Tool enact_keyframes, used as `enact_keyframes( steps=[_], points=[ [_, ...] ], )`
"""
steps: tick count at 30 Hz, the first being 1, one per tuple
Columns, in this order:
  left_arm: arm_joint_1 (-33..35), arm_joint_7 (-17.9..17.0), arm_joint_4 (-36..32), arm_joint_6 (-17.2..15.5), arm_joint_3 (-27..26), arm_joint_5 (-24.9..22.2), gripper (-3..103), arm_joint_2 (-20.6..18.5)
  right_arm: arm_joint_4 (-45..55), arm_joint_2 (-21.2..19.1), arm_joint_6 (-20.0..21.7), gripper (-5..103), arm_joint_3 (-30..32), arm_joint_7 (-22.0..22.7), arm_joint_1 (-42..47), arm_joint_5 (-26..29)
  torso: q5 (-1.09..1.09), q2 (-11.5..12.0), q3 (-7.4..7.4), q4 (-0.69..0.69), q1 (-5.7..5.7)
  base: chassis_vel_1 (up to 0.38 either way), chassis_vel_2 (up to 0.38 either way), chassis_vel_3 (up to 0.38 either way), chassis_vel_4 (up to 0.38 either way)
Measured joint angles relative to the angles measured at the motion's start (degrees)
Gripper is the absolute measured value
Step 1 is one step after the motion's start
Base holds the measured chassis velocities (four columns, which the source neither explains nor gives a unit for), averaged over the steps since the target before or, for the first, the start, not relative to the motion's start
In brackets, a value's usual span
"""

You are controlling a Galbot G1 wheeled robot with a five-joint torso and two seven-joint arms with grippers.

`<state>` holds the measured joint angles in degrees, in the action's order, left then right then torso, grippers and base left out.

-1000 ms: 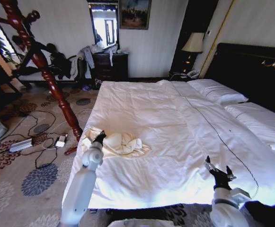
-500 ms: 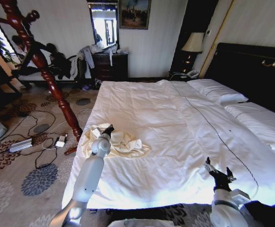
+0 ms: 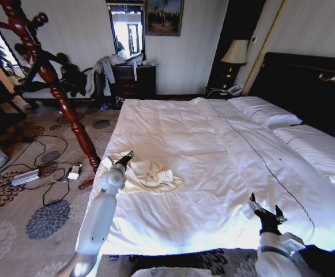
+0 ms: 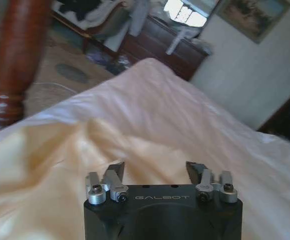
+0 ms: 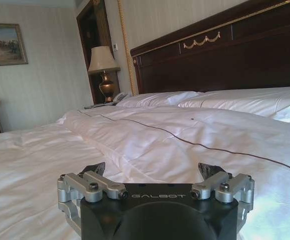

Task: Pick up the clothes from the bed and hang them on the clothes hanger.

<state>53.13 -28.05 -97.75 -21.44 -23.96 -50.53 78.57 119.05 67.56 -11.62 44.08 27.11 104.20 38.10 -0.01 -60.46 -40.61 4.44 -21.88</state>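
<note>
A crumpled cream heap of clothes [image 3: 147, 174] lies on the bed [image 3: 213, 144], close to its left edge. My left gripper [image 3: 125, 156] hovers at the heap's left end, open, with the cream cloth [image 4: 60, 165] spread just under its fingers [image 4: 116, 171] and nothing between them. My right gripper [image 3: 265, 212] stands open low over the quilt at the bed's near right, empty, and faces the pillows [image 5: 159, 98] and the dark headboard [image 5: 219, 55]. The clothes hanger is the coat stand just left of the bed.
A red-brown turned wooden post [image 3: 63, 98] of a coat stand rises from the carpet just left of the bed, close to my left arm. Cables and a power strip [image 3: 26, 176] lie on the floor. A dresser [image 3: 134, 81] and a lamp [image 3: 234, 53] stand at the far wall.
My left gripper has moved only a little and is still at the heap's left end. The right arm has stayed still.
</note>
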Motion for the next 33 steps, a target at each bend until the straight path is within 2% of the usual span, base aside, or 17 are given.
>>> enact_keyframes(
  steps=[1, 3, 4, 5, 7, 18, 20, 22, 26, 28, 29, 31, 33],
  points=[
    [0.9, -0.3, -0.1, 0.1, 0.0, 0.2, 80, 0.0, 0.0, 0.0, 0.0, 100, 0.0, 0.0, 0.0, 0.0, -0.01, 0.0, 0.00, 0.00, 0.00, 0.000, 0.000, 0.000, 0.000],
    [1.4, -0.5, -0.1, 0.2, 0.0, 0.5, 80, 0.1, 0.0, 0.0, 0.0, 100, 0.0, 0.0, 0.0, 0.0, 0.00, 0.0, 0.00, 0.02, 0.01, 0.000, 0.000, 0.000, 0.000],
    [1.8, -0.9, 0.3, 0.4, 0.0, 0.7, 90, 0.3, -0.1, 0.2, 0.0, 100, -0.2, 0.0, -0.1, 0.0, 0.00, 0.0, 0.00, 0.02, 0.00, 0.000, 0.000, 0.000, 0.000],
    [1.8, -1.1, 0.7, 0.4, 0.1, 0.7, 90, 0.5, -0.2, 0.3, 0.0, 100, -0.3, 0.0, -0.2, -0.1, 0.00, 0.0, 0.00, 0.02, 0.00, 0.000, 0.000, 0.000, 0.000],
    [1.1, -1.4, 1.4, 0.6, 0.1, 0.3, 98, 0.8, -0.3, 0.6, 0.0, 100, -0.6, 0.0, -0.3, -0.4, 0.00, 0.0, 0.00, 0.02, 0.00, 0.000, 0.000, 0.000, 0.000],
    [-1.4, -2.3, 3.5, 0.5, -0.6, -1.8, 102, 1.1, -0.2, 0.9, -0.3, 100, -0.2, 0.0, -0.1, -0.7, 0.01, 0.0, 0.00, 0.02, 0.00, 0.000, 0.000, 0.000, 0.000],
    [-1.7, -2.3, 4.0, 0.7, -0.9, -1.8, 95, 1.2, -0.1, 0.9, -0.3, 100, -0.1, 0.1, -0.1, -0.7, 0.01, 0.0, 0.00, 0.02, 0.00, 0.000, 0.000, 0.000, 0.000],
    [-1.7, -2.3, 4.1, 0.8, -1.0, -1.8, 95, 1.3, -0.1, 0.9, -0.3, 100, 0.0, 0.1, -0.1, -0.6, 0.01, 0.0, 0.00, 0.02, 0.00, 0.000, 0.000, 0.000, 0.000],
    [-1.6, -2.2, 4.4, 1.0, -1.3, -1.8, 75, 1.5, -0.1, 1.0, -0.3, 100, -0.1, 0.1, -0.1, -0.6, 0.01, 0.0, 0.00, 0.02, 0.00, 0.000, 0.000, 0.000, 0.000],
    [-1.5, -2.1, 4.4, 1.0, -1.4, -1.9, 75, 1.5, -0.2, 1.0, -0.3, 100, -0.1, 0.1, -0.2, -0.6, 0.01, 0.0, 0.00, 0.02, 0.00, 0.000, 0.000, 0.000, 0.000],
    [-1.3, -2.1, 4.4, 1.0, -1.5, -2.3, 64, 1.5, -0.2, 1.0, -0.3, 100, -0.1, 0.1, -0.2, -0.6, 0.01, 0.0, 0.00, 0.02, 0.00, 0.000, 0.000, 0.000, 0.000],
    [-1.2, -2.1, 4.4, 1.0, -1.6, -2.6, 64, 1.4, -0.3, 1.0, -0.3, 100, -0.2, 0.1, -0.3, -0.6, 0.01, 0.0, 0.00, 0.02, 0.00, 0.000, 0.000, 0.000, 0.000],
    [-1.1, -2.1, 4.4, 0.9, -1.7, -3.1, 53, 1.3, -0.4, 1.0, -0.3, 100, -0.2, 0.1, -0.3, -0.6, 0.01, 0.0, 0.00, 0.02, 0.00, 0.000, 0.000, 0.000, 0.000]
  ],
)
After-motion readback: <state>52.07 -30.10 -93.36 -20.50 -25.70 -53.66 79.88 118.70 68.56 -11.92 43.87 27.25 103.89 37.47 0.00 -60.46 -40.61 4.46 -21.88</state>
